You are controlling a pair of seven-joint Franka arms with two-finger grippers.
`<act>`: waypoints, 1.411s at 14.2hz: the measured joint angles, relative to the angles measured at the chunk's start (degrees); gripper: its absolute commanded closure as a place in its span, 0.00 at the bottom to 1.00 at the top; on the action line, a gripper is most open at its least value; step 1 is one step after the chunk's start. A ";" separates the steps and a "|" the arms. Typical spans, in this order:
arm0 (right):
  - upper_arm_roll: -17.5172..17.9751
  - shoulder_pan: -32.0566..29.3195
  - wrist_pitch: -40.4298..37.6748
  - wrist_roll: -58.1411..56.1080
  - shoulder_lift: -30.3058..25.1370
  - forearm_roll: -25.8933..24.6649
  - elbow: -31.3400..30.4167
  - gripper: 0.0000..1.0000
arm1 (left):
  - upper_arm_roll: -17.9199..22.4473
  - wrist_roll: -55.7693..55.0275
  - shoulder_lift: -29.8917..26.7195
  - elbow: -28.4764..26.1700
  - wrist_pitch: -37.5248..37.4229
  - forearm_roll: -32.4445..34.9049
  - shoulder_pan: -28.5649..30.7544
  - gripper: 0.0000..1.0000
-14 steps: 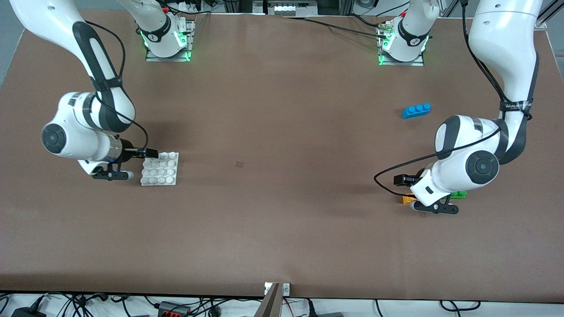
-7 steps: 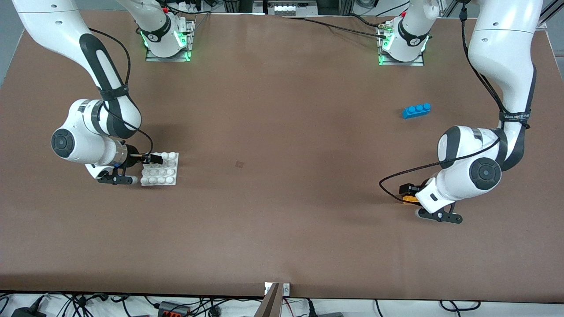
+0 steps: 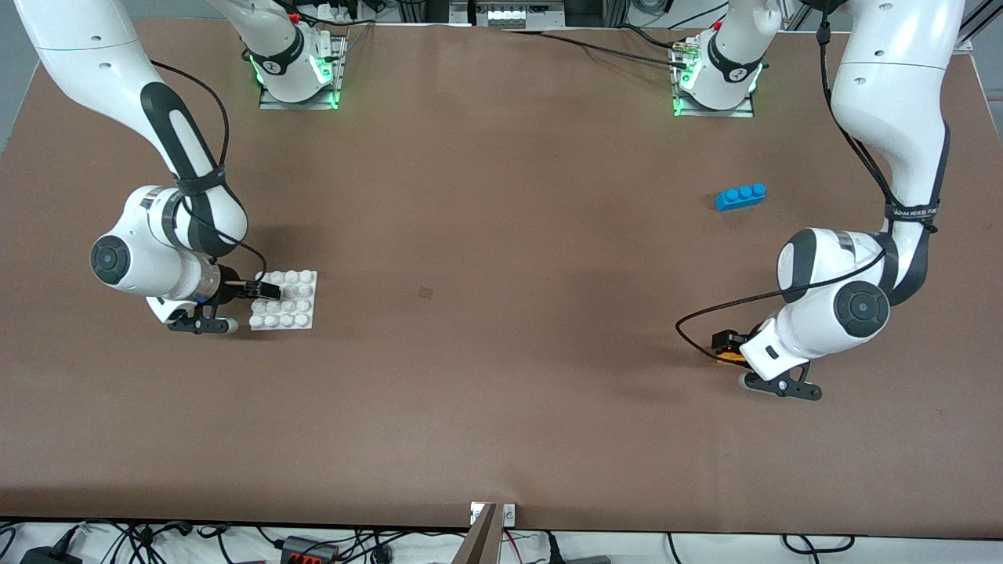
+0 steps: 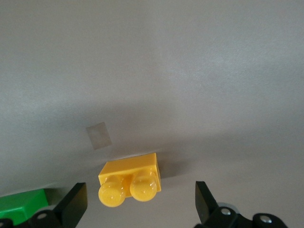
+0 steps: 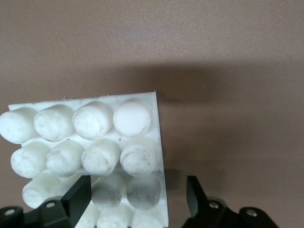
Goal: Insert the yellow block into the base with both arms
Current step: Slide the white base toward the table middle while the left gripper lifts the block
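Both claws are seen open and low, the left claw (image 4: 137, 202) around the yellow block (image 4: 130, 179) on the worktop (image 3: 501, 352), the right claw (image 5: 135, 194) at the base (image 5: 90, 142); nothing is yet lifted or inserted.

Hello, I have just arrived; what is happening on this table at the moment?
Two arms are each closing in on a piece. The left gripper is low over the yellow block, fingers open on either side of it, not yet gripping. The right gripper is open over one edge of the white base. A blue brick and a green brick lie untouched.
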 measured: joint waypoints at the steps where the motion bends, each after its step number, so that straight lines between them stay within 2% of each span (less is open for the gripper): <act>1: 0.12 0.02 0.02 0.00 -0.03 -0.01 0.06 0.34 | 0.16 0.03 0.33 -0.03 0.22 0.00 0.01 0.00; 3: 0.24 0.06 0.11 -0.07 -0.02 0.00 0.08 0.44 | 0.41 0.12 0.87 -0.04 0.55 0.00 0.03 0.00; 8: 0.27 0.23 0.06 -0.49 -0.20 -0.13 0.15 0.53 | 0.53 0.26 1.94 -0.12 1.79 0.00 0.09 0.00; 12: 0.76 3.15 -0.14 0.22 -0.17 -0.11 0.15 0.53 | 0.65 0.39 2.46 -0.51 2.76 0.00 0.29 0.00; 15: 1.04 10.10 -0.32 9.63 -0.11 -0.08 0.13 0.53 | 0.66 0.49 2.47 -1.38 3.33 0.00 0.34 0.00; 20: 1.29 26.69 3.91 28.18 2.50 0.29 2.44 0.53 | 0.67 0.56 2.51 -1.88 3.91 0.00 0.35 0.00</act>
